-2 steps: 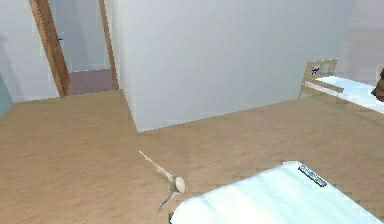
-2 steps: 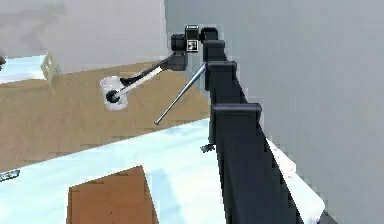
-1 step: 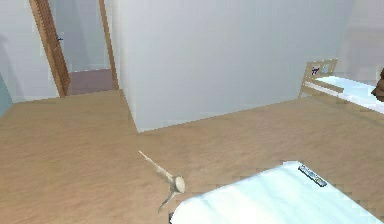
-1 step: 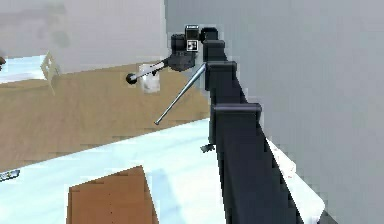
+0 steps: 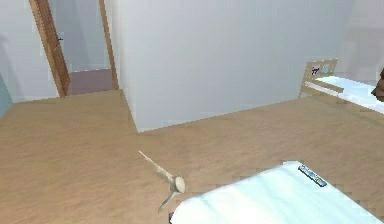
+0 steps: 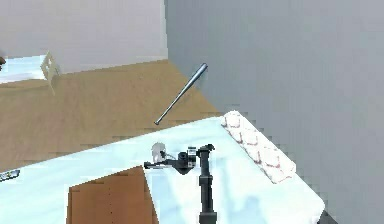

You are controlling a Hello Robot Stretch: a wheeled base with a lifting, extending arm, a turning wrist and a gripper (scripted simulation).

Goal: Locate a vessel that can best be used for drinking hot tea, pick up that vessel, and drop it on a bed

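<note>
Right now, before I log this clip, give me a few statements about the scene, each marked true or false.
1. A baseball bat lies on the wooden floor beyond the bed. True.
2. The tool has only bare floor behind it. False: the white bed lies behind it.
3. The doorway in the forward view has a wooden frame. True.
4. The pillow on the bed is dark red. False: it is white.
</note>
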